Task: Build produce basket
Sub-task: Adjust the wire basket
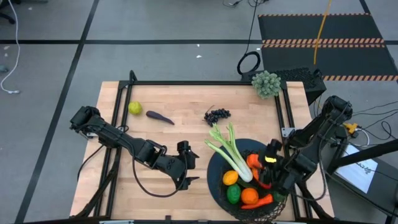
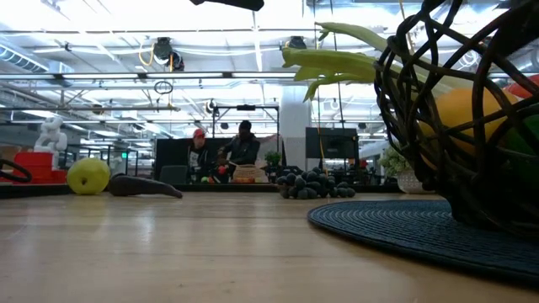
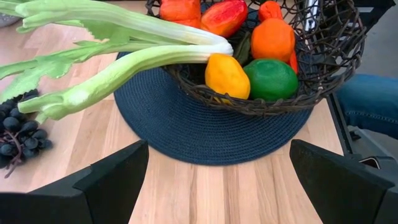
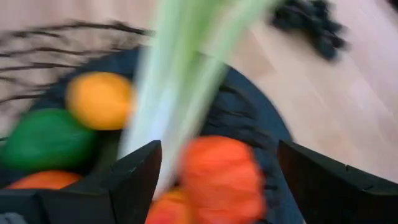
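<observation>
The black wire basket stands at the near right on a round mat. It holds a lemon, a lime, an orange and red-orange pieces. The celery lies with its base in the basket, resting over the rim, leaves sticking out toward the far left. Grapes, an eggplant and a yellow-green fruit lie on the table. My right gripper hovers open above the basket's contents. My left gripper waits open, left of the basket.
A dark blue woven mat lies under the basket. A grey-green bumpy clump sits at the far right corner. Bare wood lies along the near left of the table. People sit in the room beyond.
</observation>
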`<control>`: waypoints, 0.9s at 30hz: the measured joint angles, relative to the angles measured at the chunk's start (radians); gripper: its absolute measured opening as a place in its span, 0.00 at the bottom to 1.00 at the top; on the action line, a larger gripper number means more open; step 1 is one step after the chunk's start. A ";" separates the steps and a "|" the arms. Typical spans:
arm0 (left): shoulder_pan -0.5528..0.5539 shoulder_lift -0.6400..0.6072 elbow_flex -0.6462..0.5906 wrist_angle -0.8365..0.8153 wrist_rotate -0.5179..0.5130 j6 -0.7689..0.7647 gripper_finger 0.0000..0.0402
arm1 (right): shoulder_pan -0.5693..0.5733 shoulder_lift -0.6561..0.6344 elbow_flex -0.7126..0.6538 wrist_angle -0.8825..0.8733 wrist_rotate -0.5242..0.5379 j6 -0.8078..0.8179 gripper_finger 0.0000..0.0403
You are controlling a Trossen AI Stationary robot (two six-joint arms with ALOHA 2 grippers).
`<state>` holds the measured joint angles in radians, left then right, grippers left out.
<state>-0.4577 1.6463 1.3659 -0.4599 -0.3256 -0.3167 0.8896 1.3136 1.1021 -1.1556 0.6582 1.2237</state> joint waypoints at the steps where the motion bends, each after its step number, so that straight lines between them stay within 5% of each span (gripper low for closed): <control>1: 0.000 0.000 0.000 0.000 -0.001 0.001 0.97 | -0.011 0.000 -0.012 -0.026 -0.005 0.026 0.78; 9: 0.000 0.000 0.000 0.000 -0.017 0.004 0.97 | -0.079 0.002 -0.115 -0.022 -0.128 0.044 0.76; 27: 0.000 0.000 0.000 -0.005 -0.019 0.010 0.97 | -0.092 -0.020 -0.118 0.035 -0.222 -0.009 0.32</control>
<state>-0.4576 1.6463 1.3659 -0.4648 -0.3449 -0.3067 0.7979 1.2938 0.9836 -1.1208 0.4358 1.2148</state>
